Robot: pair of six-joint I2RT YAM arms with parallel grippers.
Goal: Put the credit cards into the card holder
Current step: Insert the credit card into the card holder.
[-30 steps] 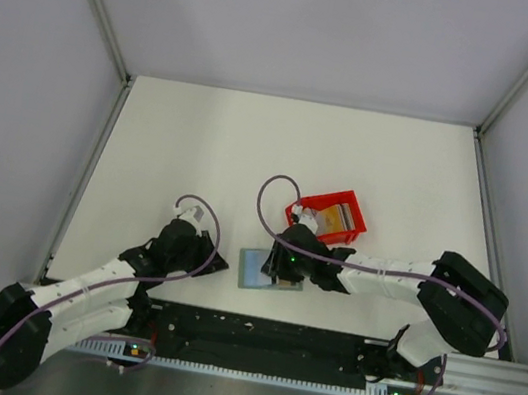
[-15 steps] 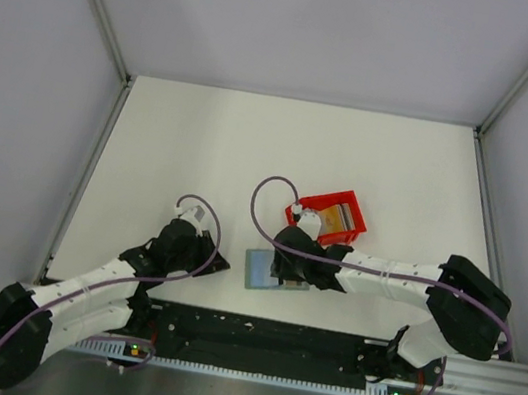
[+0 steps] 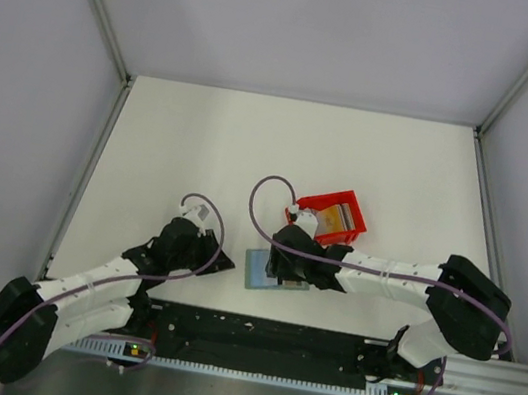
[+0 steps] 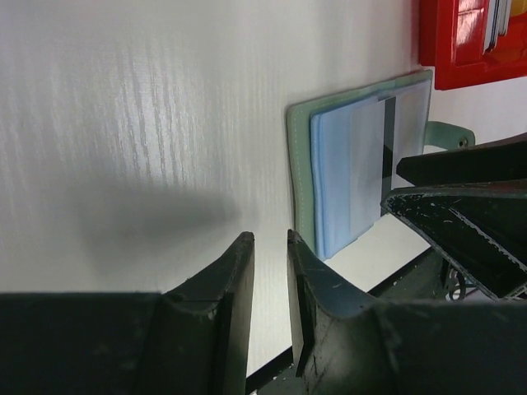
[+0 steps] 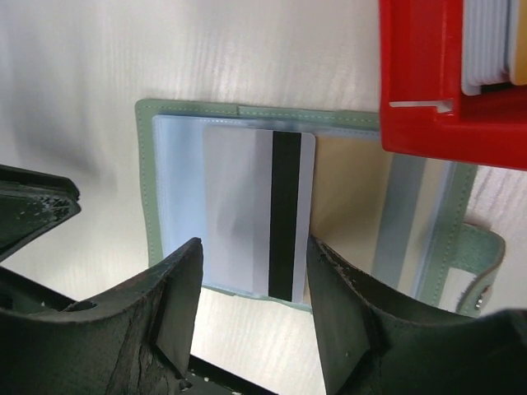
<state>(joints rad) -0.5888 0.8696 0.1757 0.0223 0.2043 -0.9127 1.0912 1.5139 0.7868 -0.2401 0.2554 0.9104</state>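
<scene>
The card holder (image 3: 254, 269) lies open on the table, grey-green rim, pale blue inside (image 5: 177, 197). A whitish credit card with a black stripe (image 5: 247, 214) lies on its left half; the card's left part looks tucked under the pale pocket. A tan surface (image 5: 350, 206) shows on the right half. More credit cards (image 5: 486, 41) stand in the red bin (image 3: 327, 216). My right gripper (image 5: 254, 243) is open and empty, just above the striped card's near edge. My left gripper (image 4: 268, 239) hovers left of the holder (image 4: 329, 181), jaws a narrow gap apart, empty.
The red bin (image 5: 428, 90) sits against the holder's far right edge. The holder's strap with a snap (image 5: 482, 271) sticks out to the right. The black base rail (image 3: 261, 334) runs close along the near side. My right fingers (image 4: 461, 214) show in the left wrist view.
My left gripper has crept a little to the right, toward the holder. My right gripper shifted slightly right over the holder a second ago and is still moving.
</scene>
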